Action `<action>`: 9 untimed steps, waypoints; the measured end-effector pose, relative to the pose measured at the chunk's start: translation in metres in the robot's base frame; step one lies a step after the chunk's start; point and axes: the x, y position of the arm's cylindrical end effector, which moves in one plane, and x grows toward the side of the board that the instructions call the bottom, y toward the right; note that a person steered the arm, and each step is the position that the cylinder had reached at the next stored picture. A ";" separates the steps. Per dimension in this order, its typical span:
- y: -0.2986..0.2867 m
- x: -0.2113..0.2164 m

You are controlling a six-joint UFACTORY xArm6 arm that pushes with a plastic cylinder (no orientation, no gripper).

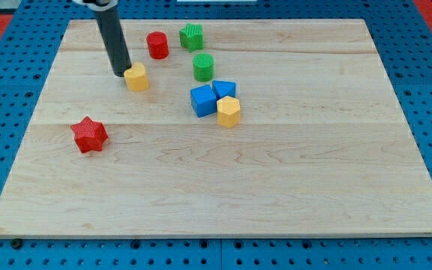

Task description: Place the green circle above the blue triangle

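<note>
The green circle (203, 67) stands in the board's upper middle. Just below it sit two blue blocks: one (224, 89) at the right that looks like the blue triangle, and a blue cube (202, 100) at its left. My tip (121, 73) is at the view's upper left, touching the left side of a yellow block (136, 76). The tip is well to the left of the green circle and the blue blocks.
A red cylinder (157, 45) and a green star-like block (191, 36) stand near the board's top. A yellow hexagon (229, 111) touches the blue blocks from below right. A red star (89, 134) lies at the left. The wooden board (223, 187) lies on a blue pegboard.
</note>
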 end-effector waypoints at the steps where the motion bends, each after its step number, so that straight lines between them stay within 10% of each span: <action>1: 0.011 0.029; 3: 0.100 0.045; 5: 0.042 -0.028; 9: 0.129 -0.008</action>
